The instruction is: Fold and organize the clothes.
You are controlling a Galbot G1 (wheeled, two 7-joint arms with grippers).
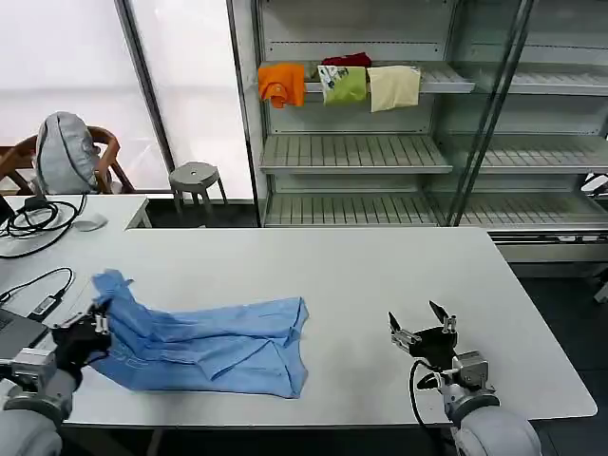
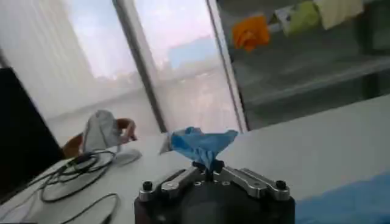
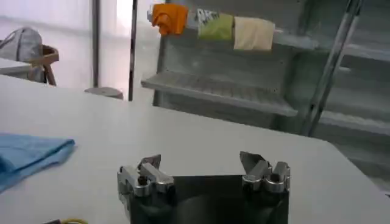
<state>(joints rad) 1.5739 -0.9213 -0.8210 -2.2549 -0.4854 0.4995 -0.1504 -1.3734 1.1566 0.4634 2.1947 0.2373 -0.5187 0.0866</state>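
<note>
Pinching the blue T-shirt [image 1: 204, 347], the left end effector [image 1: 95, 331] lifts an edge; right end effector [image 1: 422, 325] spread open

Black hands [image 1: 423, 328] with silver, screw-studded fingers [image 3: 263, 172] on grey wrists, black cable.

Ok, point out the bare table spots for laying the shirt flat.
Bare: the white table between the blue T-shirt and the right gripper, plus the far strip toward the shelves. Crowded: the left end, with cables and the left gripper.
</note>
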